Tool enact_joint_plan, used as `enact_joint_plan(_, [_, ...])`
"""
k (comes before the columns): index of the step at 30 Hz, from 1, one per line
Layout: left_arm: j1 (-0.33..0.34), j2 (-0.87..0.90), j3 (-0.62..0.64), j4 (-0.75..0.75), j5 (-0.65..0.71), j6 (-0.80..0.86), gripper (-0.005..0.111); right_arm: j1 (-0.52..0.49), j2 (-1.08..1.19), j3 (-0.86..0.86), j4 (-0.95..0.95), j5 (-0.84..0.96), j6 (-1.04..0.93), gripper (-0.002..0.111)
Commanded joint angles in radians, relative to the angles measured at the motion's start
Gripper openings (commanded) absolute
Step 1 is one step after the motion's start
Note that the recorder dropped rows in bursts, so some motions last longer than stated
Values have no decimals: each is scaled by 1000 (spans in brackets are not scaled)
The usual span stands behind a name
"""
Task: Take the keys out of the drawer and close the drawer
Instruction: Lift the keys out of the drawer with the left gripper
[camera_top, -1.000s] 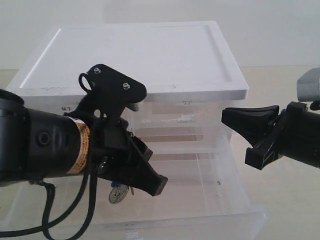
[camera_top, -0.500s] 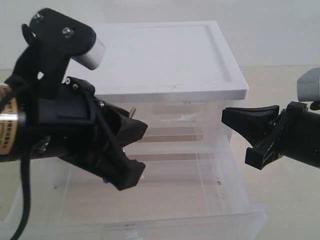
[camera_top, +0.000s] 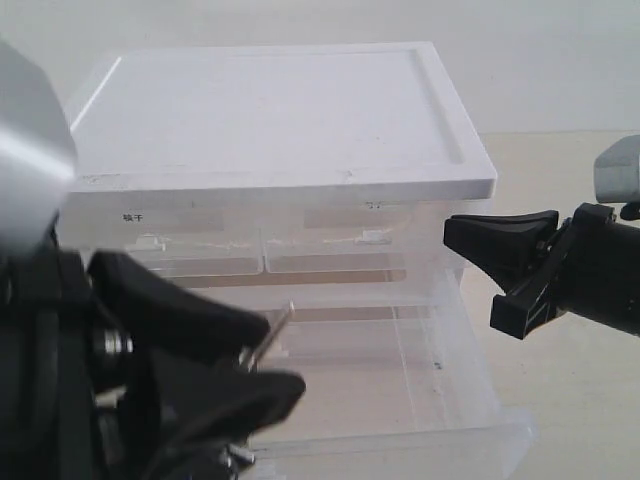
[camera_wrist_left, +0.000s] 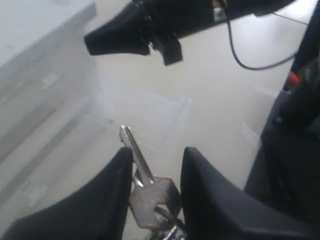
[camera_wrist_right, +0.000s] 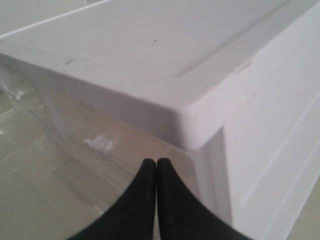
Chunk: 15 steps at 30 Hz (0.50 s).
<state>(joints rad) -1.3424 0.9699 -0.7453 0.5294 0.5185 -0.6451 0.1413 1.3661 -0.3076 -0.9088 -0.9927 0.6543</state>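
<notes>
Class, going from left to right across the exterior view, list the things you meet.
left gripper holding the keys → drawer, pulled open → right gripper

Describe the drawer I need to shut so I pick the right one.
Start at the white-topped cabinet. Just under its two half-width top drawers sits the full-width translucent drawer. It alone is pulled out toward the camera; the top pair are shut.

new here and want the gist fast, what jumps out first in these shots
The left pincer, low on the exterior view's left, clamps the keys above the drawer, which stands pulled wide open. The right pincer, shut and empty, hangs at the right beside the white-topped cabinet.
</notes>
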Motion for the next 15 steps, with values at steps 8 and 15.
enact_joint_plan(8, [-58,-4,256,-18,-136,-44,4,-1,2,-6,6,32,-2,0])
enact_joint_plan(15, [-43,-4,365,84,-195,-97,4,-1,2,-6,6,37,-2,0])
